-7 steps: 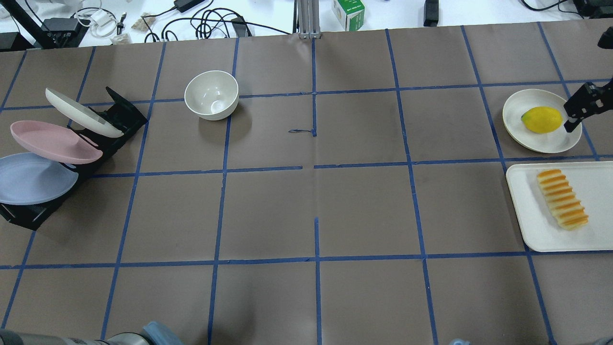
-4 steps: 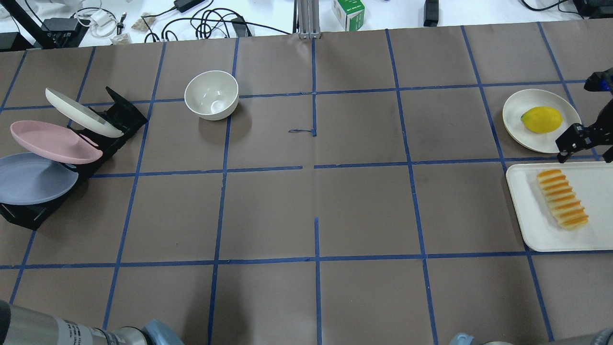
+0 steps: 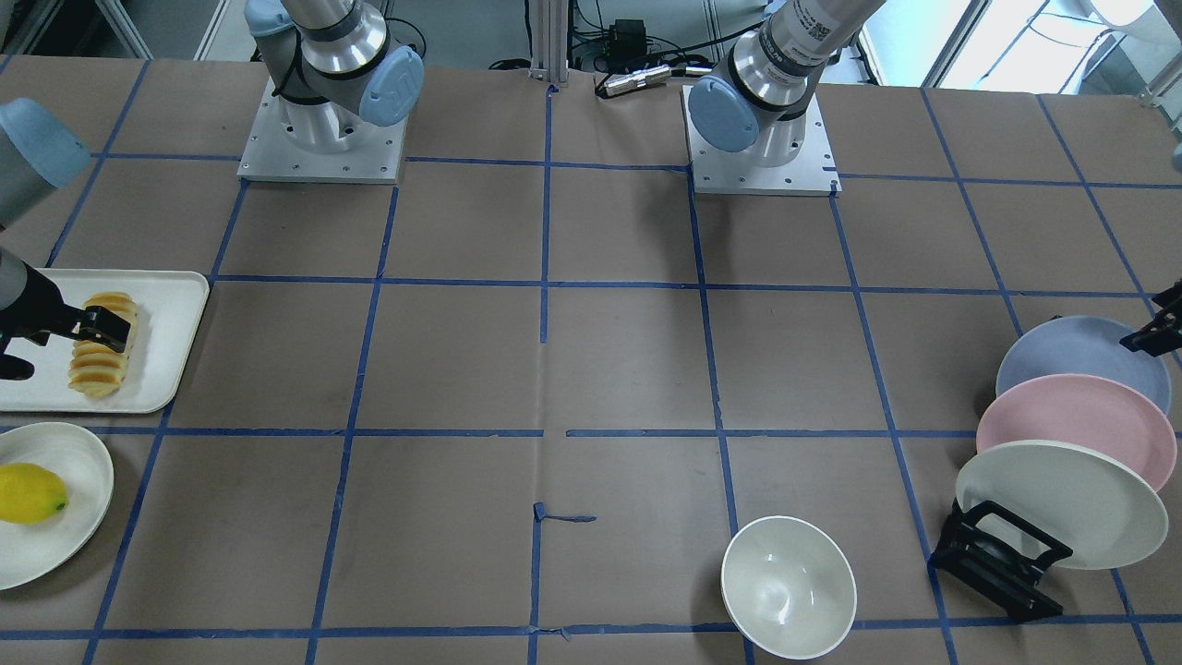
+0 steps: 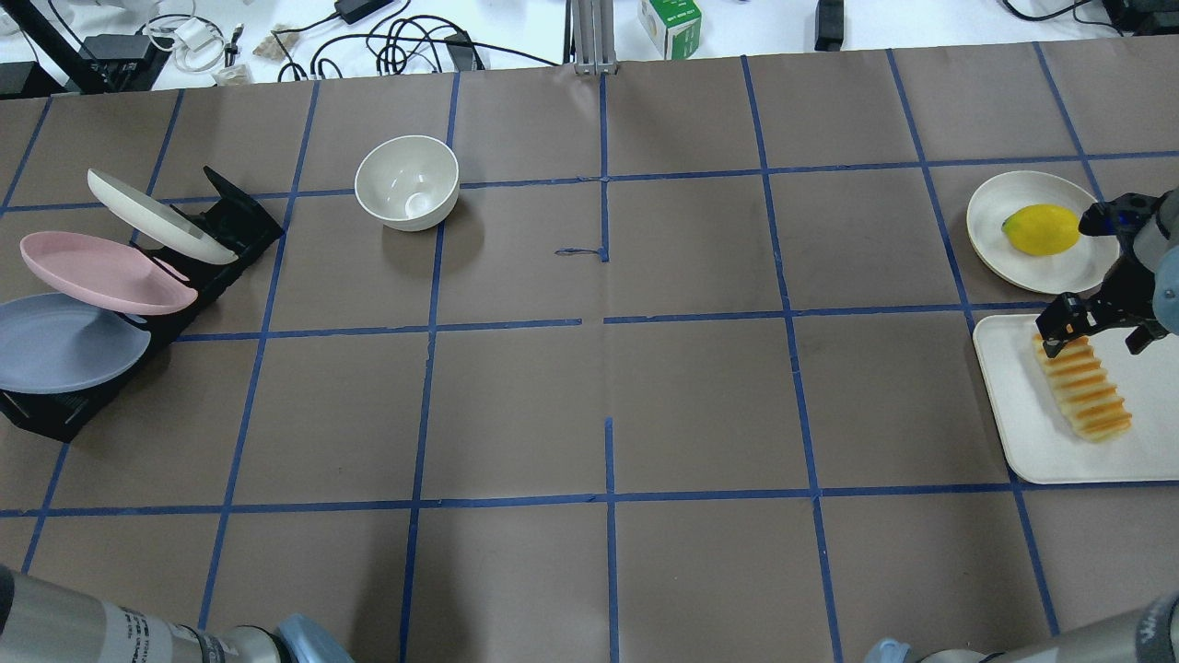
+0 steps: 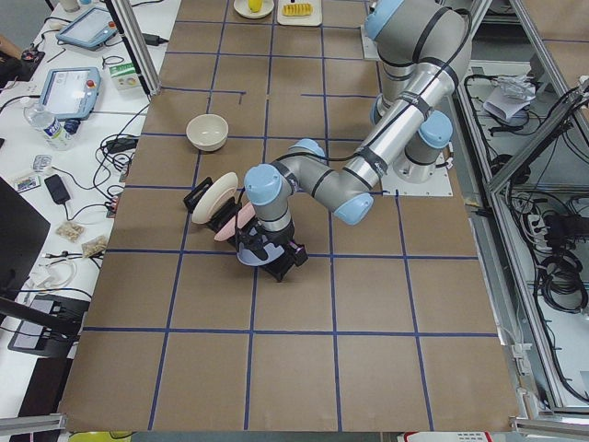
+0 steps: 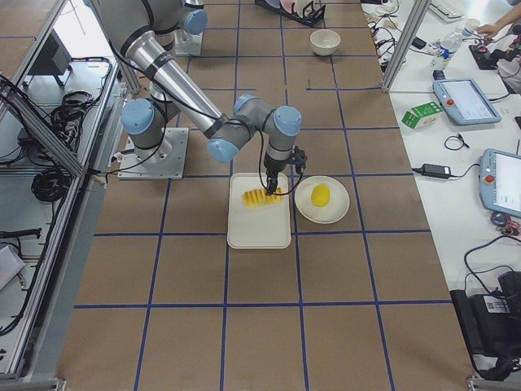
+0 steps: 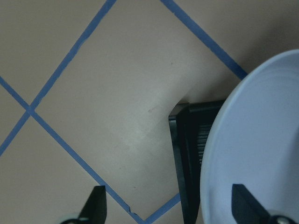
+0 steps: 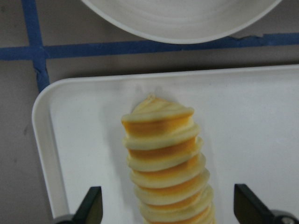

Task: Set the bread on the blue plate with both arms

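The bread (image 4: 1085, 391) lies on a white tray (image 4: 1018, 433) at the right; it also shows in the right wrist view (image 8: 166, 163) and the front view (image 3: 97, 360). My right gripper (image 4: 1096, 333) is open, with one jaw on each side of the bread's far end (image 8: 170, 205). The blue plate (image 4: 64, 345) leans lowest in a black rack (image 4: 235, 221) at the left. My left gripper (image 7: 171, 205) is open at the plate's rim (image 7: 261, 140), one finger over the plate, one over the table; it also shows at the front view's edge (image 3: 1154, 332).
A pink plate (image 4: 101, 272) and a cream plate (image 4: 157, 216) lean in the same rack above the blue one. A white bowl (image 4: 407, 181) stands left of centre. A lemon (image 4: 1041, 229) sits on a cream plate (image 4: 1013, 262) just beyond the tray.
My right gripper has moved from beside the lemon plate toward me, over the tray, and now straddles the bread's far end. More of the left arm shows at the bottom left.
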`<state>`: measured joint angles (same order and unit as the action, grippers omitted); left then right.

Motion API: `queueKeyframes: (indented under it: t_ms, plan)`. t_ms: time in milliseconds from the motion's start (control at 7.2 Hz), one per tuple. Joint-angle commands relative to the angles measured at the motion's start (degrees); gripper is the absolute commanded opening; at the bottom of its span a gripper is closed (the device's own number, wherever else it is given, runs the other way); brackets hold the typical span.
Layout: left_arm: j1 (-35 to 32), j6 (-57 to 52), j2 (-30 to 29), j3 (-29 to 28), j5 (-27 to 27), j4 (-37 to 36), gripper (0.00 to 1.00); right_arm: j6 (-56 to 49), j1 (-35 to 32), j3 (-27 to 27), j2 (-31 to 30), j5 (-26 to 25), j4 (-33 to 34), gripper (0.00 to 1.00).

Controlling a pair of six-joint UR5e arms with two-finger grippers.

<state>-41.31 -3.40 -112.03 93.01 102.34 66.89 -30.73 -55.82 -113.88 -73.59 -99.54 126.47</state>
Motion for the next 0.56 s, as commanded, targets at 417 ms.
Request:
queueKeyframes:
  t_ms: [417]
  plan:
    - [0.01, 1.47, 0.06, -0.63, -0.3, 0.43, 0.0, -0.21, 0.01, -0.47, 5.12, -2.5, 1.95, 0.8]
